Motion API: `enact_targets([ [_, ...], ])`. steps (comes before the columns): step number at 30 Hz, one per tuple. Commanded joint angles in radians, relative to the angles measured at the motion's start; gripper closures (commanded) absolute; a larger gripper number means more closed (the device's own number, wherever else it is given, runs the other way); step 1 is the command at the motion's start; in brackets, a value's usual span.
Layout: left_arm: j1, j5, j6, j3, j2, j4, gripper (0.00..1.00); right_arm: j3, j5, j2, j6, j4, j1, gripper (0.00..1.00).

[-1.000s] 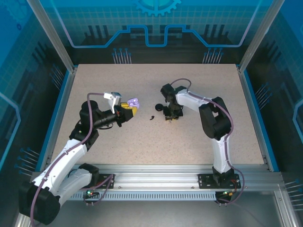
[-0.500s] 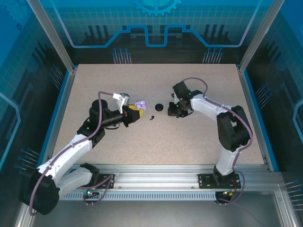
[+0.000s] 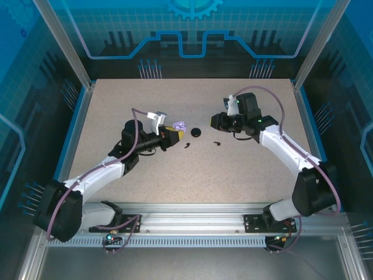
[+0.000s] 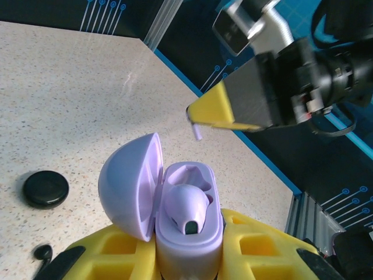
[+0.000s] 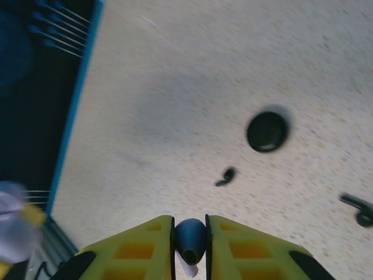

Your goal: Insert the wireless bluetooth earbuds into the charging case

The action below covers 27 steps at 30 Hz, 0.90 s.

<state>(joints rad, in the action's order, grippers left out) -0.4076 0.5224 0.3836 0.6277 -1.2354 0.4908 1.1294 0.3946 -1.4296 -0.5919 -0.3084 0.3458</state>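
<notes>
The charging case (image 4: 185, 230) is a lilac shell with its lid (image 4: 125, 184) swung open to the left, and one lilac earbud (image 4: 185, 204) sits in it. My left gripper (image 4: 186, 248) is shut on the case's base; from above the case (image 3: 180, 125) sticks out of that gripper (image 3: 173, 134). My right gripper (image 5: 190, 233) is shut on the other earbud (image 5: 190, 238), a rounded body with a pale stem. In the left wrist view the right gripper (image 4: 224, 114) hangs just above and beyond the open case, the earbud's stem (image 4: 197, 132) pointing down.
A round black puck (image 3: 196, 132) lies on the table between the grippers, also visible as the puck (image 4: 45, 189) and the puck (image 5: 267, 132). Two small black comma-shaped pieces (image 3: 187, 144) (image 3: 217, 142) lie near it. Blue walls edge the speckled table (image 3: 192, 181).
The right gripper rose from the table beside the puck, uncovering a small black piece. The left gripper carried the open case rightward, closer to the puck.
</notes>
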Motion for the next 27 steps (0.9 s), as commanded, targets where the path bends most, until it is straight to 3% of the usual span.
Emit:
enact_targets([
  [1,-0.019,-0.004,0.036,0.006,-0.02,0.101,0.93,-0.014,0.102,0.059,-0.043,0.107,-0.008,0.8],
  [7,-0.048,-0.004,0.068,0.02,-0.038,0.173,0.93,-0.007,0.176,0.12,-0.087,0.209,0.003,0.79],
  [16,-0.081,0.028,0.09,0.067,-0.05,0.229,0.93,-0.006,0.177,0.165,-0.091,0.3,0.063,0.78],
  [27,-0.107,0.067,0.092,0.112,-0.049,0.252,0.93,0.039,0.173,0.185,-0.018,0.283,0.13,0.78],
])
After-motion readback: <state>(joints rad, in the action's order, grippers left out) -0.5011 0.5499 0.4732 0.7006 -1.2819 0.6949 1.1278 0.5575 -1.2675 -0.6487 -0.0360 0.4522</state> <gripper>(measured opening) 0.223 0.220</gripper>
